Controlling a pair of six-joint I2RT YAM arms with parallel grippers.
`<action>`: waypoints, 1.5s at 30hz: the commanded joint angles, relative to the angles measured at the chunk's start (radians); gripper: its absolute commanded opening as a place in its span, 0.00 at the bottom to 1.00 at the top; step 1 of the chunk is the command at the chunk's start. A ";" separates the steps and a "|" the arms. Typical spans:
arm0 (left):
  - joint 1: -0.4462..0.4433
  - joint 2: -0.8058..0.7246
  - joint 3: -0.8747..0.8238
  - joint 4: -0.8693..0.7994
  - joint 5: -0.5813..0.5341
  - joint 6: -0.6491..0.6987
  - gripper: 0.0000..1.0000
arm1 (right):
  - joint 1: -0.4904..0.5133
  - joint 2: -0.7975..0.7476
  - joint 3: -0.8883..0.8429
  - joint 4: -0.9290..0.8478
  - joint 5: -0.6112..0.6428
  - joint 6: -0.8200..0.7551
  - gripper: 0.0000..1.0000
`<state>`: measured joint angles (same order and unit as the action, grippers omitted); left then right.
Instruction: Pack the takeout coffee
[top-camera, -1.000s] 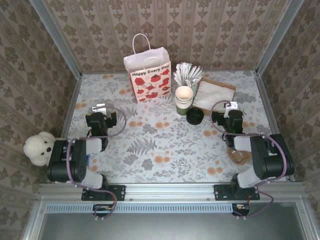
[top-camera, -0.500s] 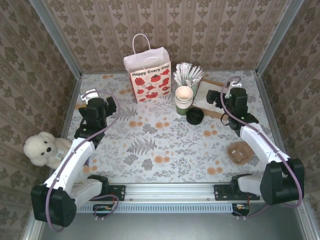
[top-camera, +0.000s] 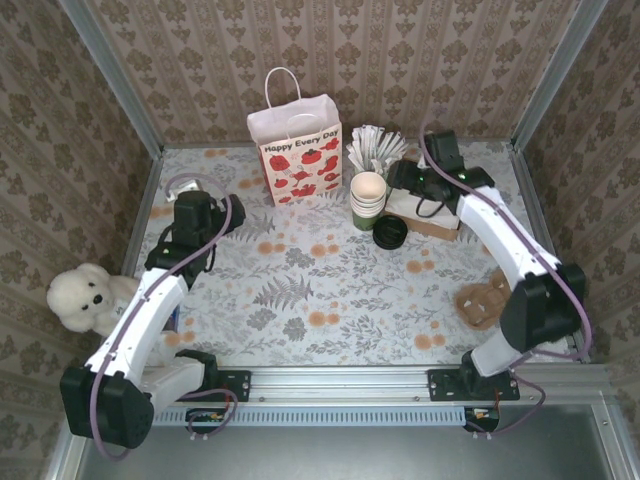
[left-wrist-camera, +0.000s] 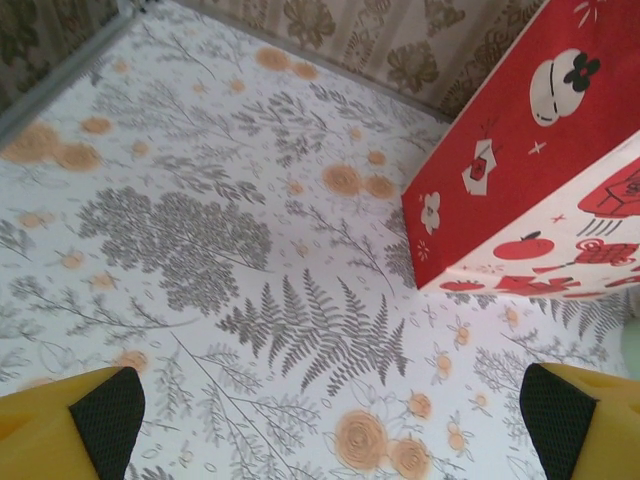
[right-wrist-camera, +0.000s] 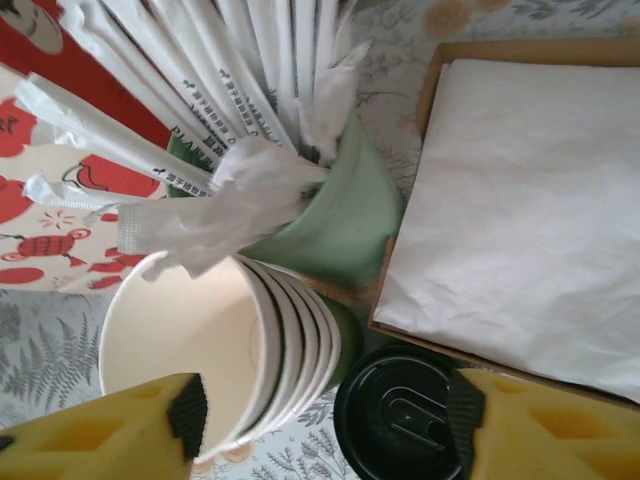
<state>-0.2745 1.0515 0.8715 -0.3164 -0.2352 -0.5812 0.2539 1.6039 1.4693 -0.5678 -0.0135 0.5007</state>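
Observation:
No lidded cup shows, so the takeout coffee is out of view. A stack of lidless green cups (top-camera: 367, 196) (right-wrist-camera: 210, 340) stands beside a loose black lid (top-camera: 390, 232) (right-wrist-camera: 400, 415). My right gripper (top-camera: 405, 178) (right-wrist-camera: 325, 415) hovers open over both, one pad above the top cup's mouth and the other at the lid's edge, holding nothing. At the left, my left gripper (top-camera: 193, 212) (left-wrist-camera: 330, 410) stands wide open over bare tablecloth. It faces the red-and-white paper bag (top-camera: 297, 150) (left-wrist-camera: 540, 150).
A green cup of wrapped straws (top-camera: 376, 148) (right-wrist-camera: 340, 225) and a brown tray of white napkins (top-camera: 440, 190) (right-wrist-camera: 530, 200) sit right behind the cups. There is a teddy bear (top-camera: 82, 295) at the left edge and a brown cardboard piece (top-camera: 482, 302) at the front right.
My right arm has reached from the right side toward the back and left, ending over the cup stack and lid. My left arm stretched out toward the back, then eased slightly right.

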 joint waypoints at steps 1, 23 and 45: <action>-0.002 0.012 0.002 -0.042 0.058 -0.069 1.00 | 0.041 0.105 0.133 -0.183 0.070 -0.006 0.61; 0.000 0.099 0.000 -0.081 0.034 -0.096 1.00 | 0.125 0.333 0.391 -0.339 0.193 -0.076 0.27; 0.002 0.078 -0.022 -0.061 0.047 -0.081 1.00 | 0.158 0.257 0.347 -0.268 0.246 -0.120 0.00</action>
<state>-0.2741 1.1522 0.8551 -0.3748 -0.1932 -0.6659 0.4026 1.9247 1.8351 -0.8600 0.1997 0.4107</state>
